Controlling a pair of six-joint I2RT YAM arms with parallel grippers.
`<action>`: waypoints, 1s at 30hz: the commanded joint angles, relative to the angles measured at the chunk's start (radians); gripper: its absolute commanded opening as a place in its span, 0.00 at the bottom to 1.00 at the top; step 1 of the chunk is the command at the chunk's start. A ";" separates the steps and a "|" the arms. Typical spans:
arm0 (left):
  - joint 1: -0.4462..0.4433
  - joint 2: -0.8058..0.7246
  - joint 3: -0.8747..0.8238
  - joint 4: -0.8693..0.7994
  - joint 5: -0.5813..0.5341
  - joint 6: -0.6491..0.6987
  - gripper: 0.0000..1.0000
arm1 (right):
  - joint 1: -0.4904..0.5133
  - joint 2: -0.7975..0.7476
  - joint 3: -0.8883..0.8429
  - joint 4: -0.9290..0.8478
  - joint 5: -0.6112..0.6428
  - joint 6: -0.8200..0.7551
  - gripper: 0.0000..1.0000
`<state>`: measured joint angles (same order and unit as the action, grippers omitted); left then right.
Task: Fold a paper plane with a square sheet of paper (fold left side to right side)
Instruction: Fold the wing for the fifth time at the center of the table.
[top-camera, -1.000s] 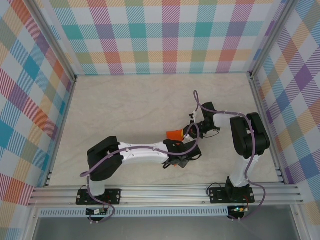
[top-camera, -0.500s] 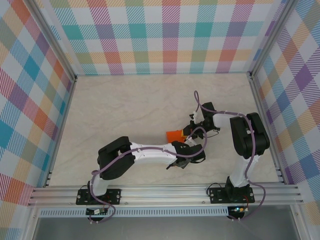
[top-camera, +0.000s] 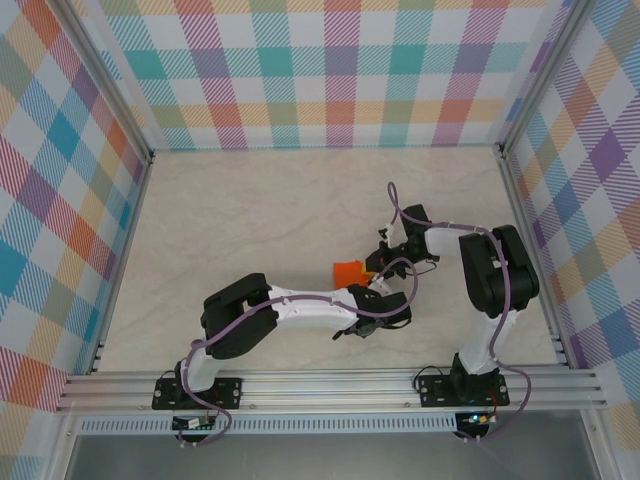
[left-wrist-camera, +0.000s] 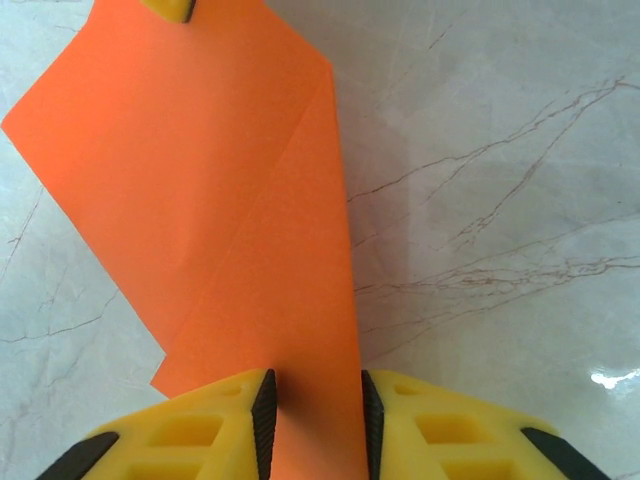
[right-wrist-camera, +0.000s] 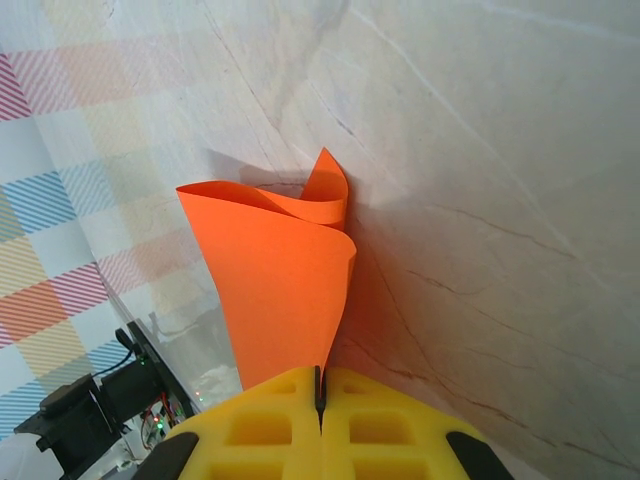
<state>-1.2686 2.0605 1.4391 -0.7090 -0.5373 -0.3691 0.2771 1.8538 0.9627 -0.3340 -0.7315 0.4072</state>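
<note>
The square sheet of paper (top-camera: 349, 270) is bright orange and lies mid-table, creased, with one flap turned over along a diagonal fold (left-wrist-camera: 200, 180). My right gripper (right-wrist-camera: 321, 378) is shut on one edge of it and lifts that edge, so the sheet curls upward (right-wrist-camera: 280, 290). In the top view the right gripper (top-camera: 375, 265) sits just right of the paper. My left gripper (left-wrist-camera: 318, 400) is open, its two pads standing apart on either side of the paper's near strip. It sits just below the sheet in the top view (top-camera: 368, 296).
The marble-patterned table (top-camera: 250, 220) is walled by checked panels at the back and both sides. An aluminium rail (top-camera: 330, 385) runs along the near edge with both arm bases on it. The left arm's links (top-camera: 290, 305) stretch low across the table toward the paper.
The left arm has stretched further right, its elbow sliding rightward and its gripper closing in under the paper. The right gripper keeps its hold; the paper has barely shifted.
</note>
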 joint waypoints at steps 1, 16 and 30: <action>-0.015 0.024 0.026 -0.036 -0.024 0.007 0.29 | 0.009 -0.018 -0.010 -0.026 0.009 0.002 0.04; 0.002 0.002 -0.010 -0.002 -0.006 0.002 0.15 | 0.003 -0.093 -0.030 -0.004 0.073 0.046 0.32; 0.063 -0.153 -0.161 0.147 0.074 -0.026 0.10 | -0.180 -0.467 -0.134 -0.131 0.312 0.060 0.63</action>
<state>-1.2312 1.9823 1.3113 -0.6205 -0.5011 -0.3763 0.1268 1.4380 0.8551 -0.3851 -0.4843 0.4896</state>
